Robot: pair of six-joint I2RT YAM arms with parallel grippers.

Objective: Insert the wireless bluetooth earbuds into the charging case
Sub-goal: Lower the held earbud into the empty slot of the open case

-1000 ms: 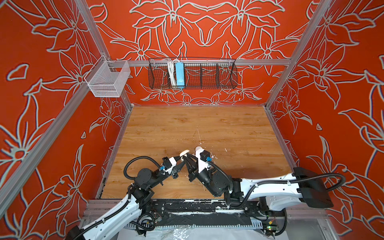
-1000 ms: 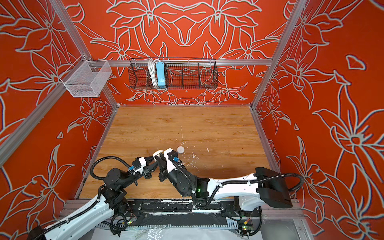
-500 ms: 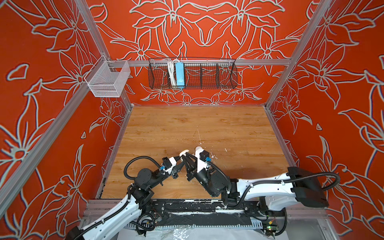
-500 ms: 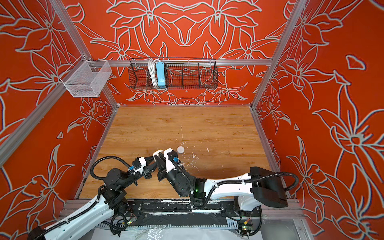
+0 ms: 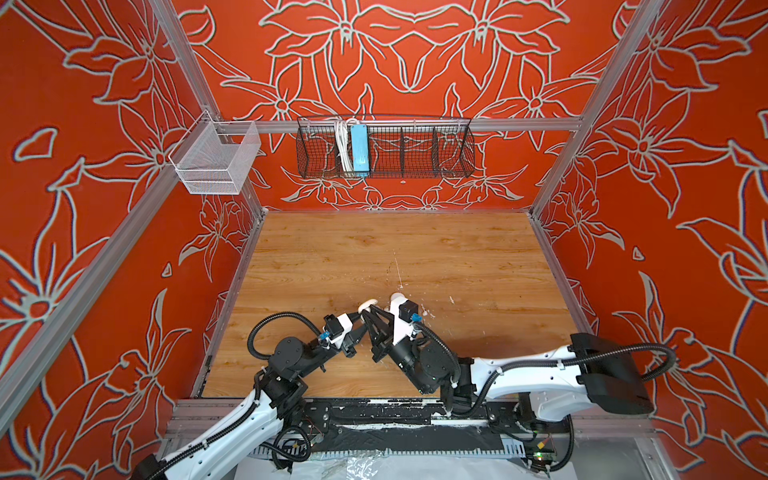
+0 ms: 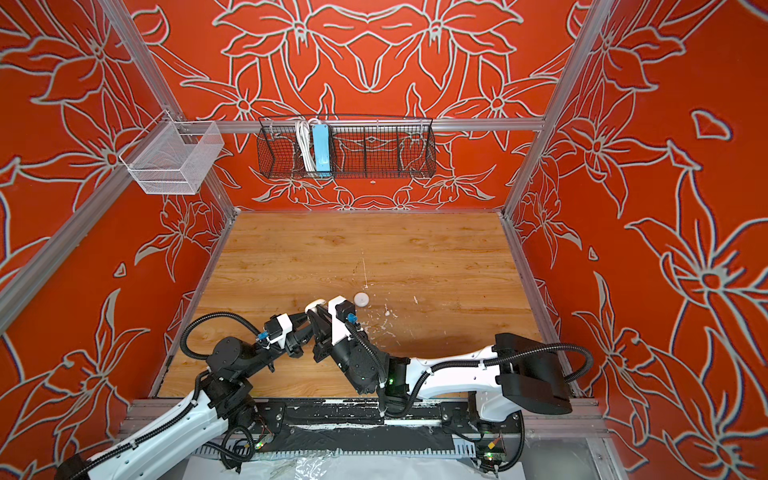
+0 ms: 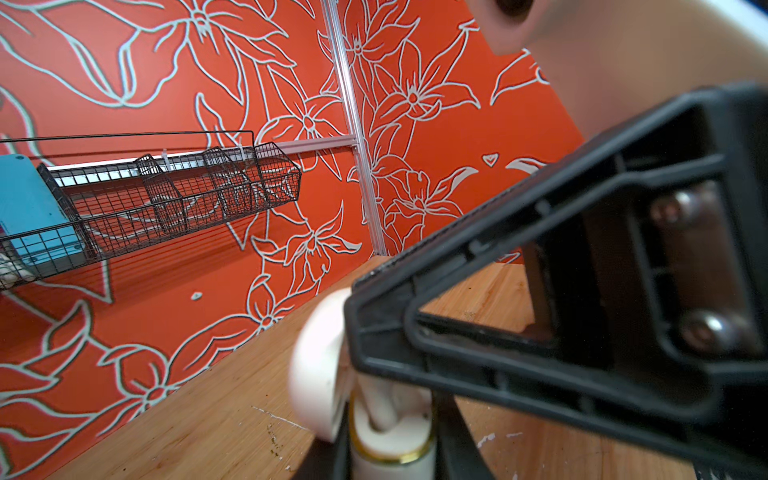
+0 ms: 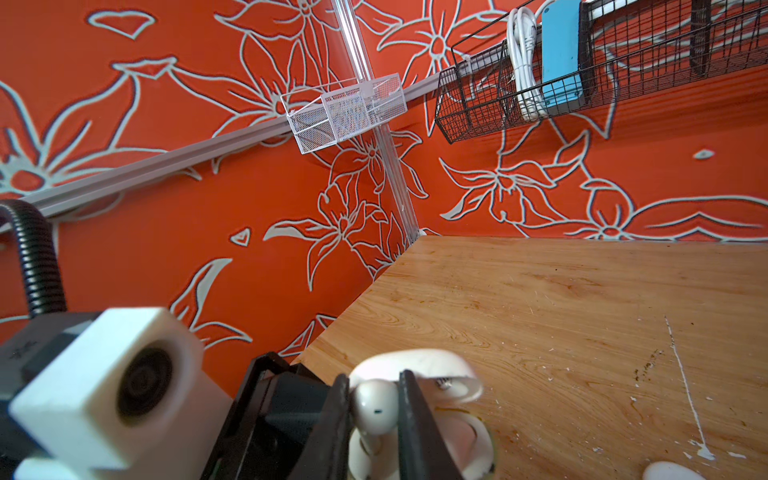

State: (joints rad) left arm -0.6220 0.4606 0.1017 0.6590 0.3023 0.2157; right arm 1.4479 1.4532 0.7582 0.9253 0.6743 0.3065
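Note:
The white charging case [image 7: 390, 440], gold-rimmed with its lid [image 7: 316, 365] swung open, sits upright between the fingers of my left gripper [image 7: 392, 457], which is shut on it. My right gripper [image 8: 375, 415] is shut on a glossy white earbud [image 8: 374, 405] right above the case [image 8: 469, 449], and the stem [image 7: 378, 407] reaches down into the case's opening. In both top views the two grippers [image 5: 360, 316] [image 5: 373, 312] meet at the front middle of the wooden table. Only the lid [image 6: 314, 303] shows there.
A second small round white case [image 6: 360, 299] lies on the table just behind the right wrist, also seen as a white shape [image 8: 665, 471]. White paint flecks [image 6: 388, 313] mark the wood. A black wire basket [image 5: 384, 147] and a white mesh basket [image 5: 216, 160] hang on the walls.
The right arm's rear link has drifted slightly left. Both grippers stay together at the case, grips unchanged.

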